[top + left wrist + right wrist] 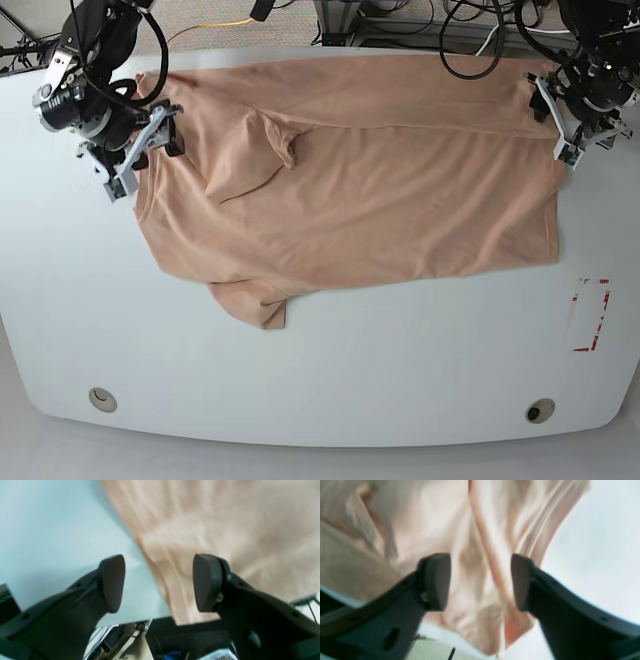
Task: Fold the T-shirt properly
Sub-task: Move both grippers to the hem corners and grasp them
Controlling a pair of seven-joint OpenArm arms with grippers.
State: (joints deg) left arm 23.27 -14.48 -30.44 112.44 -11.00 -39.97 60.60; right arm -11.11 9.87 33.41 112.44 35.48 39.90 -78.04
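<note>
Left fingers (112, 582) standing apart, gripping nothing, straddling T-shirt (350, 190) edge. Right fingers (437, 580) spread, bunched fabric sitting between, grip unclear. Shirt lying flat, lengthwise across table (320, 380), hem toward left arm.

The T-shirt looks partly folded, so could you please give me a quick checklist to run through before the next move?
1. T-shirt fully on the table: not ok, a corner hangs just over the edge.
2. Left hand open, holding nothing: ok.
3. Right hand open; cloth between its fingers, contact: cannot tell.
4. Cloth flat: not ok, bunched near the right hand and creased mid-shirt.
5. Lower sleeve tucked in: not ok, sticking out.
6. Hem edge beside the left hand straight: ok.
</note>
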